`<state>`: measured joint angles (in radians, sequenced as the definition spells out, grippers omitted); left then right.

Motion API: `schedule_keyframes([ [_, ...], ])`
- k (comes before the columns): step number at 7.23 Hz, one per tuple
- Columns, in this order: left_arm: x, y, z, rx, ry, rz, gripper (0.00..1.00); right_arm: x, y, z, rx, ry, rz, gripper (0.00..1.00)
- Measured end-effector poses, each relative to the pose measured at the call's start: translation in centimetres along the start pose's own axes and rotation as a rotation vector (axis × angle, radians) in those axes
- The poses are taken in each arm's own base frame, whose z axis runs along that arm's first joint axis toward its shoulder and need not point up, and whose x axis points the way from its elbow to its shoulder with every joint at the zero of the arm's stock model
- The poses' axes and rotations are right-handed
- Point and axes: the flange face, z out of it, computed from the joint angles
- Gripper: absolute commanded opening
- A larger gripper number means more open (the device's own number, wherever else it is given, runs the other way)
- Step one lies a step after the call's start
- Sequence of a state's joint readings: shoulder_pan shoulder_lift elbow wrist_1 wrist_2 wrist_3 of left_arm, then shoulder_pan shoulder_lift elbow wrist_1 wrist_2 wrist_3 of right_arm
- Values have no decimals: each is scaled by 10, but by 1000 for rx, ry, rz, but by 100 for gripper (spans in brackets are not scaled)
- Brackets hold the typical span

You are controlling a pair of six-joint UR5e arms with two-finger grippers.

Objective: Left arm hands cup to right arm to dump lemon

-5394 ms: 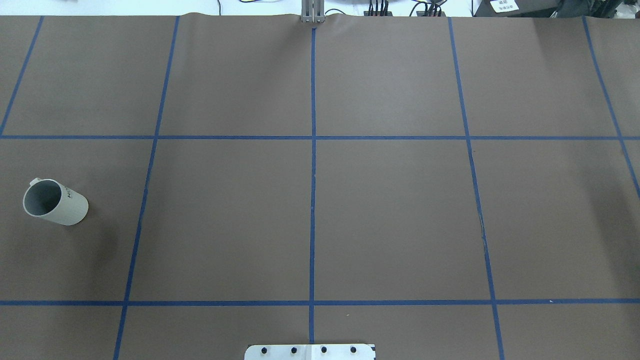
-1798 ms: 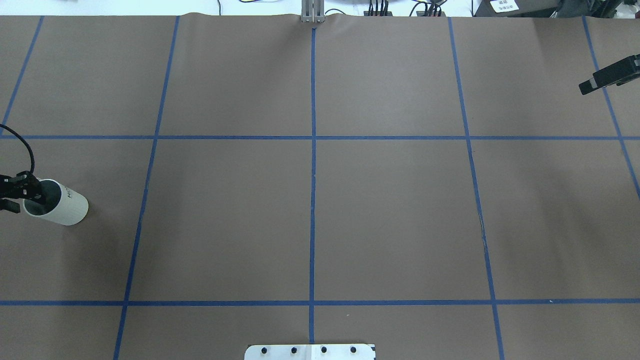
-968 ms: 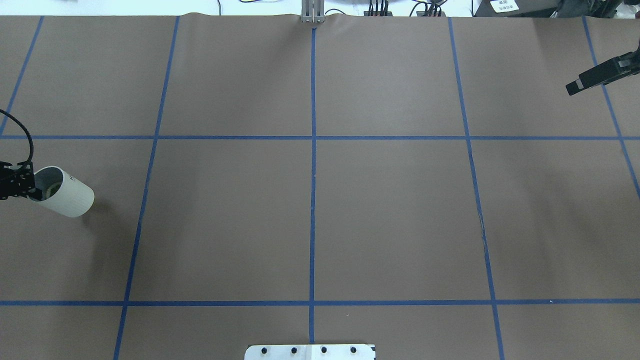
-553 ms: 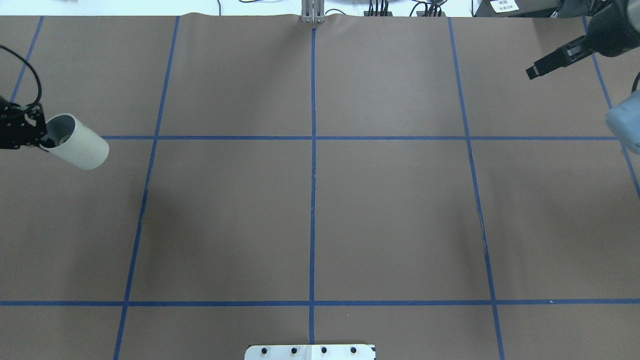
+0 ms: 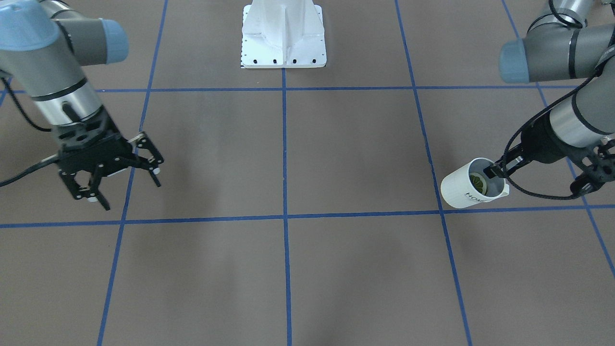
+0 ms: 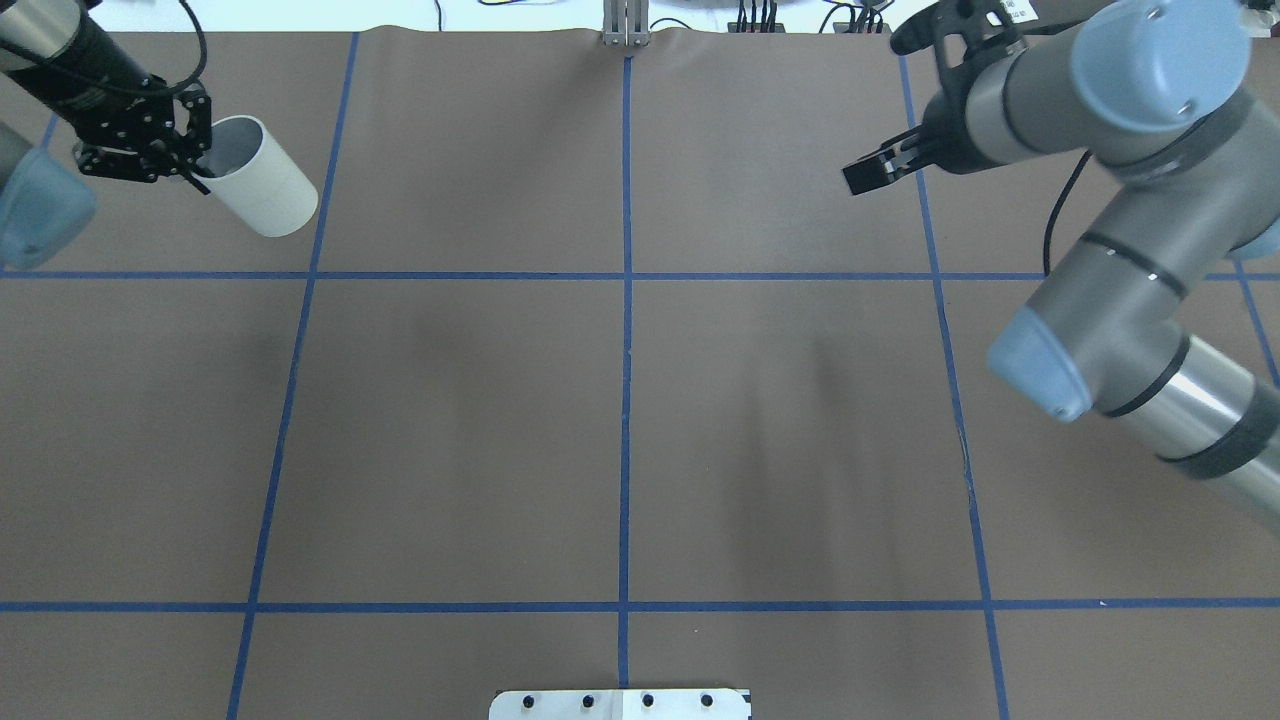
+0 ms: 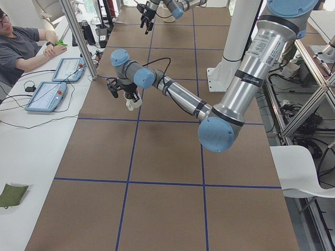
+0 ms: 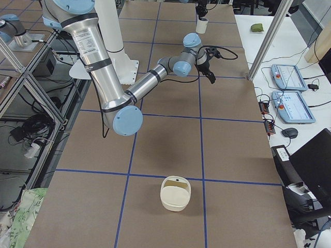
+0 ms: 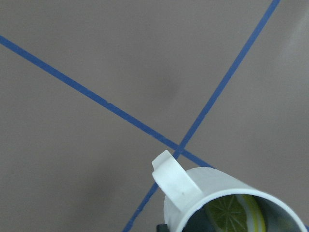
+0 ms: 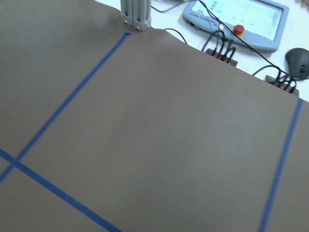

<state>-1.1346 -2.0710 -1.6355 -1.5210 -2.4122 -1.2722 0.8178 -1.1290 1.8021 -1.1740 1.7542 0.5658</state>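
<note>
The left gripper [image 5: 495,171] is pinched onto the rim of the cup [image 5: 473,191], close beside its loop handle, so the off-white smooth mug hangs just under the fingertips with its mouth up and the black "HOME" lettering on the side turned away from the robot. It seems to hang clear of the surface, though the views do not settle this. The lemon [image 9: 232,213] lies inside the cup, right below that gripper, its segmented face showing. The right gripper [image 5: 130,194] hovers well apart from the cup, across the width of the table, with its two linked fingers spread wide and nothing between them. Under both grippers stretches a brown mat [image 6: 460,430] divided into large squares by blue tape lines [image 6: 625,400]; two of these lines cross on the mat beneath the held cup in the left wrist view. Behind the grippers, on the robot's side, a white base plate [image 5: 283,45] is bolted to the mat. Beyond them, at the far edge, an aluminium post [image 10: 136,14] rises from the mat, with a screen pendant [image 10: 236,17] and a mouse [image 10: 298,62] on the white bench past it. A seated operator [image 7: 21,44] rests an arm on that bench near the left gripper. Well away from the right gripper, a cream container [image 8: 176,192] sits on the mat.
</note>
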Motion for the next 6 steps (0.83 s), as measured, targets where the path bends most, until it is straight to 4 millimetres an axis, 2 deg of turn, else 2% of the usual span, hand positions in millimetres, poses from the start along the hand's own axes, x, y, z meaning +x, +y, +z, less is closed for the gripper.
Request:
schedule_keyframes([
  [1,33,8,4,-9,15,-26,0,-56,8,9,110,6,-5,99],
  [2,56,19,12,-19,48,-24,0,-95,15,11,186,-7,-11,99],
  [4,83,49,28,-50,152,49,0,-147,23,3,285,-89,-22,99],
  [6,104,89,35,-145,220,123,0,-180,31,-4,349,-135,-25,100],
])
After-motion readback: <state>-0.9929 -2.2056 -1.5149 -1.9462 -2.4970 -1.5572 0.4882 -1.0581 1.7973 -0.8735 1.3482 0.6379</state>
